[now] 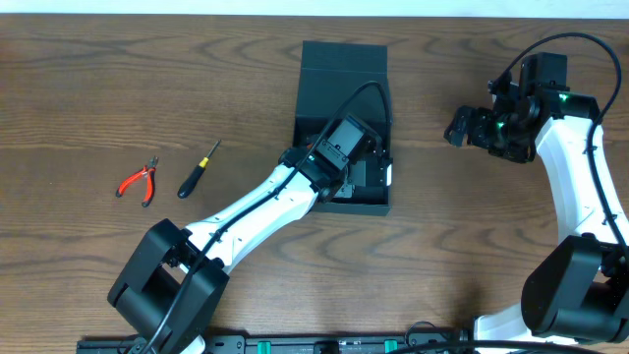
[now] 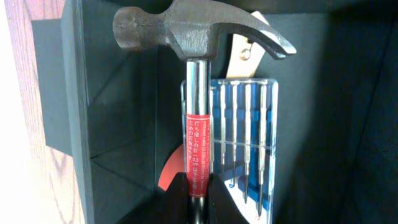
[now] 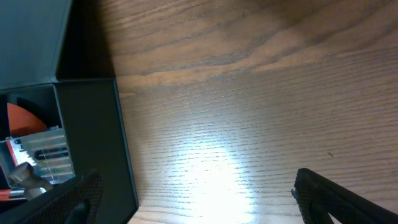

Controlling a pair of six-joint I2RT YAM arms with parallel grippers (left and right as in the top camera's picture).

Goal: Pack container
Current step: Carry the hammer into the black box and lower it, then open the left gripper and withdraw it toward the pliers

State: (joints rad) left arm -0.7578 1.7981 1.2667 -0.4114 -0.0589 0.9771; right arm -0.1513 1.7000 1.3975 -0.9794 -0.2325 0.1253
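Inside container (image 1: 344, 69): screwdriver set (image 2: 249, 143), hammer (image 2: 199, 37) in tight left jaws; right jaws wide.

The hammer (image 2: 198, 87) is worn, shiny metal; the container (image 2: 118, 112) matt; the table (image 1: 98, 79) grained wood.

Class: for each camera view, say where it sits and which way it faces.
Overhead: above the table, facing straight down at the container; left arm and right arm show.
Left wrist: on the left arm, facing into the container along the hammer; jaws shut on its handle.
Right wrist: on the right arm, facing bare wood beside the container; open jaws' tips show.
Shared: both wrist views show hammer and screwdriver case.
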